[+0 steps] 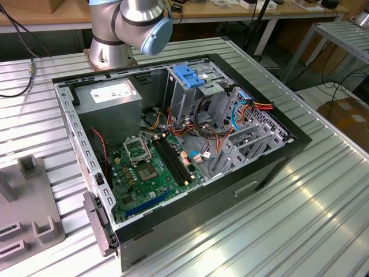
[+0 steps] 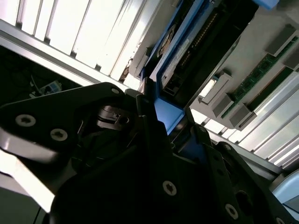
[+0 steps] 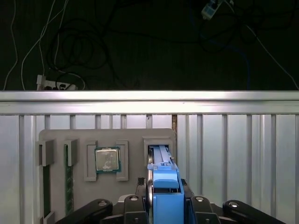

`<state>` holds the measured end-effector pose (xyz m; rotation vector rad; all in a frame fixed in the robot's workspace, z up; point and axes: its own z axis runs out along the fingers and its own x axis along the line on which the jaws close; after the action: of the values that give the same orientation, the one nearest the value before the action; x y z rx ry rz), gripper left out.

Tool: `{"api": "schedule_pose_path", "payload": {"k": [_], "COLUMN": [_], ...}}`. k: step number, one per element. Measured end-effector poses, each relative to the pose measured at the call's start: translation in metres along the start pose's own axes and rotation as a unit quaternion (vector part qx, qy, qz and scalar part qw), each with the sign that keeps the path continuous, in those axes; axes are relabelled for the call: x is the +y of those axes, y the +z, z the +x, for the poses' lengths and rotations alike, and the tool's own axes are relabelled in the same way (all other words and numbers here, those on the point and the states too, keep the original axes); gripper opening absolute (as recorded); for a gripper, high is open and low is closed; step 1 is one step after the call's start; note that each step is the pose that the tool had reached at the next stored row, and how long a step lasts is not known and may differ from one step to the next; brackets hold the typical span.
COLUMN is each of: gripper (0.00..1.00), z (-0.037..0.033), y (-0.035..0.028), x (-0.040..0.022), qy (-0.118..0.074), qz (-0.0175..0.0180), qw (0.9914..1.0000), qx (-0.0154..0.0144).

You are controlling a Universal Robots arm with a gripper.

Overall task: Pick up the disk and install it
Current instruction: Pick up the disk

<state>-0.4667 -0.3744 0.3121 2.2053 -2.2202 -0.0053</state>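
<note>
At about eight o'clock in the exterior view, at the exterior view's left edge, a grey holder (image 1: 26, 213) lies on the ribbed metal table (image 1: 300, 225). The arm (image 1: 130, 23) rises at about eleven o'clock. The open computer case (image 1: 202, 210) sits in the middle. Inside it, a grey power box (image 1: 109, 104) is at ten o'clock, a green board (image 1: 153, 173) at seven o'clock, a metal cage with a blue latch (image 1: 190, 78) at twelve o'clock, and a bundle of coloured wires (image 1: 256, 107) at two o'clock.

In the first wrist view, the holder carries two green memory sticks (image 3: 68, 179), then a square chip (image 3: 107, 159) in its own pocket. Just beside the chip, the disk (image 3: 164, 184) stands on edge with its far end in the holder's slot. The gripper (image 3: 166, 207) has a finger on each side of the disk's blue rail, pressed close against it, so it is gripping the disk.

In the second wrist view, the same blue rail sits between the black fingers (image 2: 147, 116), and the disk's dark body runs away from them along the holder.
</note>
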Motion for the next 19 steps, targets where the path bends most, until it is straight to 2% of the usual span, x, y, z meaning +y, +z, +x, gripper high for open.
{"api": "schedule_pose_path", "payload": {"k": [6, 7, 8, 13, 19], "gripper": [0.37, 0.37, 0.37, 0.37, 0.37], "z": [0.0001, 0.0002, 0.0002, 0.0003, 0.0004], "y": [-0.0173, -0.0253, -0.0297, -0.0464, -0.0728], "x": [0.0002, 0.0003, 0.0003, 0.0006, 0.0008], "qy": [0.0, 0.0, 0.001, 0.001, 0.001], "qz": [0.0, 0.0, 0.0001, 0.0, 0.0], "qw": [1.0, 1.0, 1.0, 1.0, 1.0], "qx": [0.0, 0.0, 0.0, 0.0, 0.0]}}
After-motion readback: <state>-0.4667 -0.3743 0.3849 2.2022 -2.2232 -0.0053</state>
